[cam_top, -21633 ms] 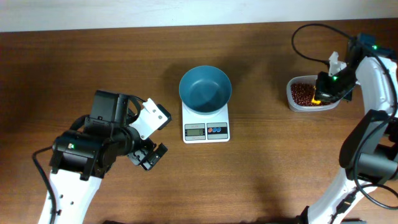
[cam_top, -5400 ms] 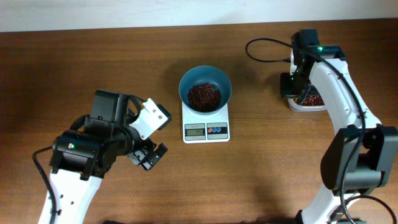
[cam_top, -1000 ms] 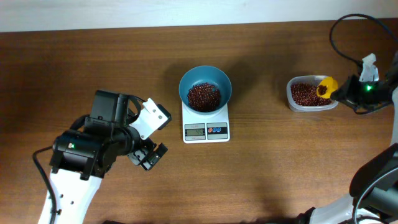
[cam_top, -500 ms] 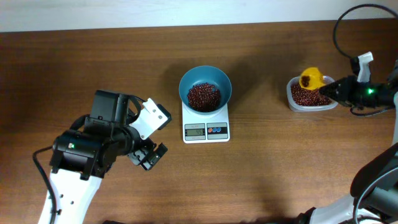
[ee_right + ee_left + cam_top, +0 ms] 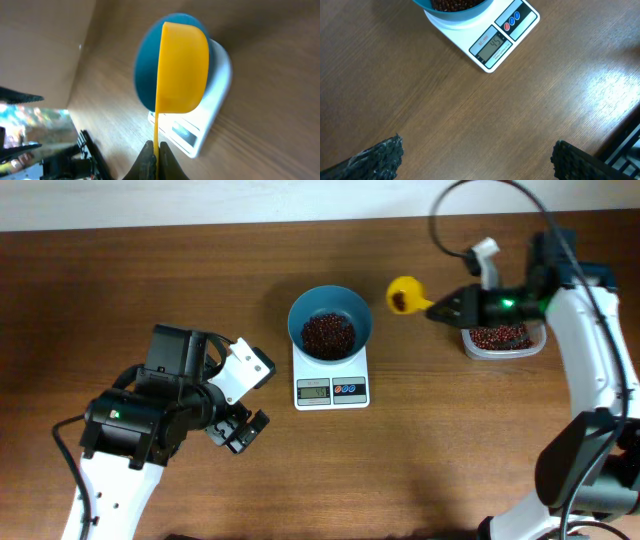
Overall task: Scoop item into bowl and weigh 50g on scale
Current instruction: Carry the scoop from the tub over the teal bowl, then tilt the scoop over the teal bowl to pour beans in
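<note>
The teal-blue bowl (image 5: 330,322) stands on the white scale (image 5: 331,379) and holds a heap of red-brown beans (image 5: 327,334). My right gripper (image 5: 452,310) is shut on the handle of a yellow scoop (image 5: 404,294) with a few beans in it, held in the air between the bowl and the clear tub. In the right wrist view the scoop (image 5: 183,67) hangs in front of the bowl (image 5: 147,85) and scale (image 5: 210,120). My left gripper (image 5: 238,432) is open and empty at the lower left. In the left wrist view the scale (image 5: 490,37) display reads about 45.
A clear plastic tub (image 5: 503,338) of more beans sits at the right, under my right arm. The brown wooden table (image 5: 420,460) runs to a pale wall at the back edge.
My right gripper has carried the yellow scoop left from over the tub toward the bowl. The left arm, bowl and scale have not moved.
</note>
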Robot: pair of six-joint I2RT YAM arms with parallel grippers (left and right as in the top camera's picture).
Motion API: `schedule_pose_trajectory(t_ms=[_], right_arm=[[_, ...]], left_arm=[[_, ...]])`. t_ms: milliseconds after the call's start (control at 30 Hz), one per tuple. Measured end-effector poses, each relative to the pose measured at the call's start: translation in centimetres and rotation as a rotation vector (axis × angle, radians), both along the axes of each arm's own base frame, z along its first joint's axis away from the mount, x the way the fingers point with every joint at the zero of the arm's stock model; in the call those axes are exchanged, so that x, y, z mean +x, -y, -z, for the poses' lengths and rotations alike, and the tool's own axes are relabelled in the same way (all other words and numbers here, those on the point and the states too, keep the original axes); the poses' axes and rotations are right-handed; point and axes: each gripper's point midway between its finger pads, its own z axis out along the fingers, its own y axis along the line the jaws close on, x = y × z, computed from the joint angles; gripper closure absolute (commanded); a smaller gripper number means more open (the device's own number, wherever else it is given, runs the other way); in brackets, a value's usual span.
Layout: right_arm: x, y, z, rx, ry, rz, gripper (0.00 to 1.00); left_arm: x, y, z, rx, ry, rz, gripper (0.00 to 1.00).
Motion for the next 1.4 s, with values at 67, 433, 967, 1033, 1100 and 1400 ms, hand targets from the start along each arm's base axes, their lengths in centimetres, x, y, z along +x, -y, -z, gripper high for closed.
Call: schedule_pose_trajectory(t_ms=[67,433,967,1033,1100,1400], right_arm=[[0.4,-2.0,-1.0,-0.001,0.049,-0.044,0.96],[0.5,-8.5,-0.4,-0.135,0.148,-0.162,0.96],[1.0,-9.8,2.6,-0.456,0.210,-0.148,0.96],[1.0,-9.9,2.8,-0.489,0.217,-0.147,0.96],[1.0,-9.9,3.0,-0.514,0.223,-0.147,0.96],[1.2,-10.2,3.1,-0.613,0.260,-0.142,0.96]], left_arm=[[0.0,0.0,0.0,0.000,0.000,0.000,0.01],[0.0,0.0,0.0,0.000,0.000,0.000,0.01],[0.0,0.0,0.0,0.000,0.000,0.000,0.01],[0.0,0.0,0.0,0.000,0.000,0.000,0.01],[0.0,0.0,0.0,0.000,0.000,0.000,0.01],[0.0,0.0,0.0,0.000,0.000,0.000,0.01]])
